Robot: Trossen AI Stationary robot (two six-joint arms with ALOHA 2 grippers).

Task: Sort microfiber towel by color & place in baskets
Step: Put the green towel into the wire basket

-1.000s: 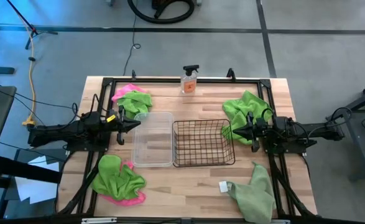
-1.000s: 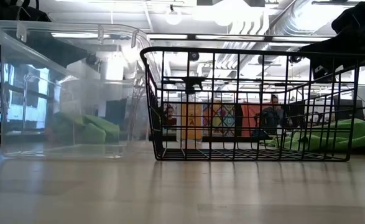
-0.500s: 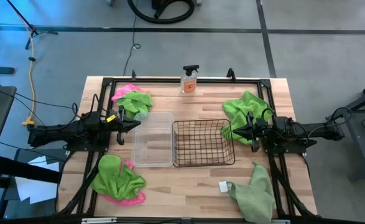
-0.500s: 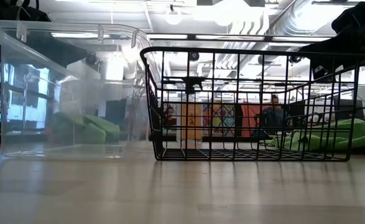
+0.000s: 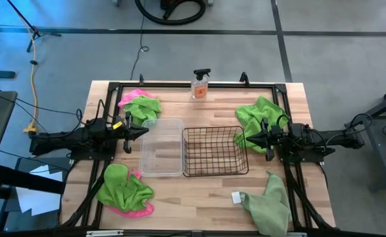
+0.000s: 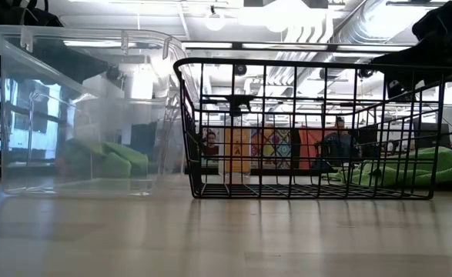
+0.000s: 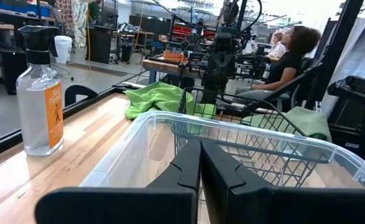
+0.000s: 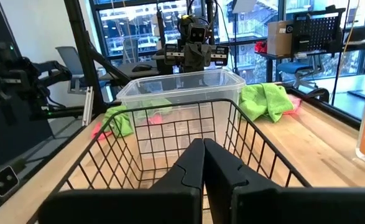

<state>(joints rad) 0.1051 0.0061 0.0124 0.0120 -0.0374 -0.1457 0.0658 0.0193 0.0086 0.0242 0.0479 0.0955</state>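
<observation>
In the low view the tub (image 6: 79,115) is just inside the left edge, and the green towels behind it show only as a smear through its wall. The towel (image 6: 418,171) behind the basket (image 6: 303,131) runs off the right edge. From above, pink towels (image 5: 135,96) peek out from under green ones, mostly covered. The bottle (image 5: 200,85) label is too small to read. The lower right towel (image 5: 269,205) is clipped by the bottom edge.

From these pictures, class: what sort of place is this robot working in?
Probably an open robotics lab or workshop: exposed ceiling ducts, other robot arms on benches, and people seated at workstations beyond the wooden table.
</observation>
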